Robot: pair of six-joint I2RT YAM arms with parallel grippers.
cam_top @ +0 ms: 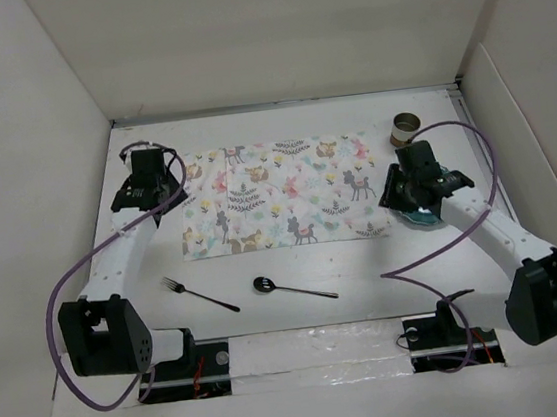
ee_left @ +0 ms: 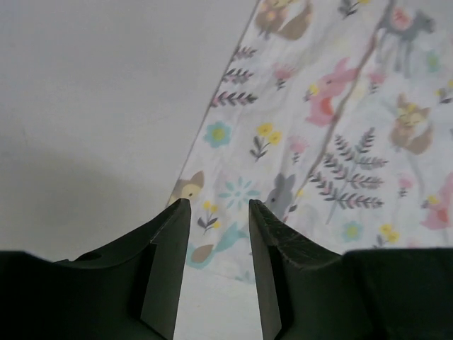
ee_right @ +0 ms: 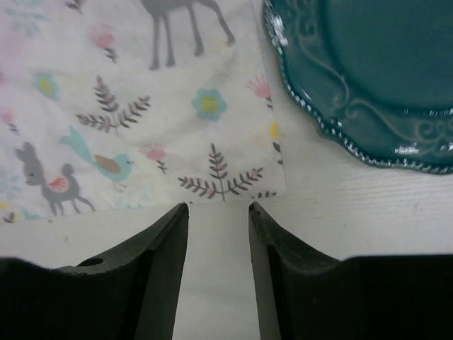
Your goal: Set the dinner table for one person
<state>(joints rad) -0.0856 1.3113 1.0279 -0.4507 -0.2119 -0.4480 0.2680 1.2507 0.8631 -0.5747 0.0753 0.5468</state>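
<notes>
Two hands to watch, and neither one is holding anything. My left hand (ee_left: 218,212) has its fingers parted a middling way. Through the gap I see only the white counter (cam_top: 366,269) and the near left corner of the mat (cam_top: 287,192). That mat has little deer, foxes, birds and leaves on it, and it lies flat in the middle of the counter, toward the far side.

My right hand (ee_right: 218,212) is parted less, and its gap shows bare counter too. It hangs just short of the mat's near right corner. A dark teal plate (ee_right: 382,71) with a bumpy rim sits on the counter just to the right of the mat, and its rim meets the mat's edge. From above, the right arm hides most of the plate.

The counter is the big white flat top with white walls around it, and everything rests on it. A fork (cam_top: 200,295) and a dark spoon (cam_top: 293,287) lie on the near part, side by side but apart, well clear of the mat. A small brown cup (cam_top: 407,129) stands at the far right, past the mat's far corner.
</notes>
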